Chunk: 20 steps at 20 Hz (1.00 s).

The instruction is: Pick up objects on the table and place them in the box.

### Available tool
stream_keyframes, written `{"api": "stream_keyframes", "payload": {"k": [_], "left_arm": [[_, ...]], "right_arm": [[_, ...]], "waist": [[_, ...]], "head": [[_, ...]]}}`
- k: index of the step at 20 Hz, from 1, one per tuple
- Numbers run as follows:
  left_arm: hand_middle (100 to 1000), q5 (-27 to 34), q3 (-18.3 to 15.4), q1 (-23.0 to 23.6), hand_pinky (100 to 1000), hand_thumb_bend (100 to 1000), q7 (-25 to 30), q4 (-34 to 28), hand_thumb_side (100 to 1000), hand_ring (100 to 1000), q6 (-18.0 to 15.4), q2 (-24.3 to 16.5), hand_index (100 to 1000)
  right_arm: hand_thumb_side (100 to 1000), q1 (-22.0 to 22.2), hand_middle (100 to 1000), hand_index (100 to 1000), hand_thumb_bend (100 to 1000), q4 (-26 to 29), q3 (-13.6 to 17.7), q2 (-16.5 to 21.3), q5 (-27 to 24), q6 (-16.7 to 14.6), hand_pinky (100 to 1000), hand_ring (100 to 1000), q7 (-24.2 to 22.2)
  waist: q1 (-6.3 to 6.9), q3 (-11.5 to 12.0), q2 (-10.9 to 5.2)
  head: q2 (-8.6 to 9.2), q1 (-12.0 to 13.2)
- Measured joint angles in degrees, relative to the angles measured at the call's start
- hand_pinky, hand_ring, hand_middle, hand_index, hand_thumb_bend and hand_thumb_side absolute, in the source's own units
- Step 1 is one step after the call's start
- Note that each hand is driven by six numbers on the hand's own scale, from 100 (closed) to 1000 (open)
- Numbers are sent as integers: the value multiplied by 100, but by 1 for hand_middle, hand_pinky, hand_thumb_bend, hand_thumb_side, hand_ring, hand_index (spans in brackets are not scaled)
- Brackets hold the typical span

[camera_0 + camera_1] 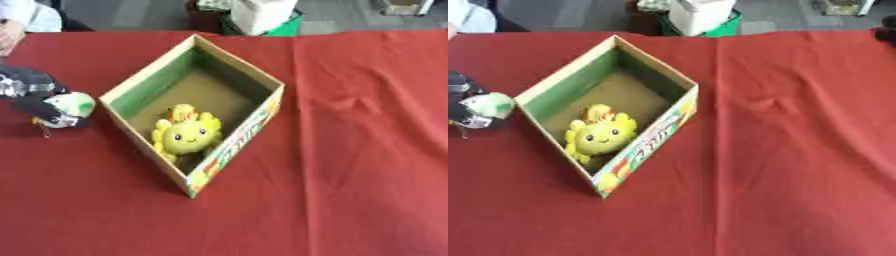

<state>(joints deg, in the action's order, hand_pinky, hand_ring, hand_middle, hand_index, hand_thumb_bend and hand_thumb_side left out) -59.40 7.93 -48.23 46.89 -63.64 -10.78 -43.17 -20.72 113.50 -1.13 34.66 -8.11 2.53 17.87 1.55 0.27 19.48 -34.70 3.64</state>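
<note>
Left eye view: left hand point(44, 100) grips pale object point(73, 104) beside box point(140, 80).

The left hand point(39, 97) is seen at the left edge of the left eye view, entering from the left side, black with silver parts. Its fingers are curled round a small pale green and white object point(72, 105), which is held at the fingertip end, just beside the outer left wall of the box point(144, 80). The right hand cannot be made out; only a dark shape point(888, 27) is seen at the far right edge of the right eye view, too small to identify.
</note>
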Motion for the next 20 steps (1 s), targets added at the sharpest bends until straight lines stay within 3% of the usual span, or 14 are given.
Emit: {"api": "stream_keyframes", "payload": {"k": [2, 3, 5, 7, 8, 9, 10, 12, 15, 17, 18, 20], "left_arm": [[764, -37, 1, -4, 663, 477, -32, 13, 803, 784, -29, 10, 886], [747, -61, 2, -4, 647, 399, -65, 14, 713, 771, -44, 15, 867], [720, -122, 4, -4, 618, 352, -170, 13, 626, 745, -61, 31, 835], [660, -203, 28, -4, 548, 291, -309, 13, 450, 677, -66, 34, 772], [630, -259, 40, -2, 518, 273, -399, 12, 383, 647, -62, 34, 746], [626, -334, 53, -1, 514, 270, -515, 7, 376, 642, -48, 35, 744], [589, -405, 71, -1, 464, 226, -641, -8, 263, 596, -31, 40, 708], [542, -544, 94, 13, 405, 197, -899, -23, 153, 542, 7, 78, 667], [492, -670, 111, 46, 324, 100, -1291, -23, 158, 484, 70, 96, 590], [482, -690, 111, 87, 299, 100, -1560, -24, 191, 469, 157, 111, 568], [479, -689, 111, 98, 287, 100, -1684, -29, 251, 462, 208, 112, 565], [463, -645, 110, 137, 260, 100, -1905, -75, 260, 443, 324, 113, 548]], "right_arm": [[775, 0, 704, 825, 100, 0, 0, -16, 0, -5, 889, 755, -2], [776, 0, 705, 825, 100, 0, 1, -16, 0, -9, 890, 755, -3], [777, 1, 705, 824, 100, 0, 2, -18, 0, -12, 891, 756, -3], [778, 1, 705, 824, 100, 0, 2, -19, 0, -14, 892, 756, -3], [779, 1, 705, 824, 100, 0, 2, -19, 0, -15, 892, 756, -4], [779, 1, 705, 824, 100, 0, 3, -21, 0, -17, 892, 756, -5], [781, 1, 705, 824, 100, 0, 3, -22, 0, -19, 892, 756, -7], [786, 1, 705, 824, 100, 0, 3, -23, 0, -27, 892, 756, -15], [785, 4, 704, 823, 100, 0, 5, -35, 0, -43, 893, 756, -19], [784, 8, 704, 824, 100, 0, 5, -59, -1, -45, 893, 756, -21], [783, 11, 705, 824, 100, 0, 5, -66, -1, -45, 893, 757, -21], [781, 40, 704, 824, 100, 0, 6, -66, -1, -45, 893, 756, -21]], "waist": [[0, -11, 7], [0, -15, 17], [0, -16, 32], [0, -16, 35], [0, -16, 40], [-1, -16, 48], [-1, -20, 55], [-1, -23, 61], [-6, -23, 61], [-16, -19, 61], [-22, -17, 60], [-25, -7, 59]], "head": [[5, 6], [5, 6], [6, 6], [6, 7], [6, 7], [6, 7], [6, 7], [6, 7], [6, 8], [6, 10], [6, 10], [5, 9]]}}
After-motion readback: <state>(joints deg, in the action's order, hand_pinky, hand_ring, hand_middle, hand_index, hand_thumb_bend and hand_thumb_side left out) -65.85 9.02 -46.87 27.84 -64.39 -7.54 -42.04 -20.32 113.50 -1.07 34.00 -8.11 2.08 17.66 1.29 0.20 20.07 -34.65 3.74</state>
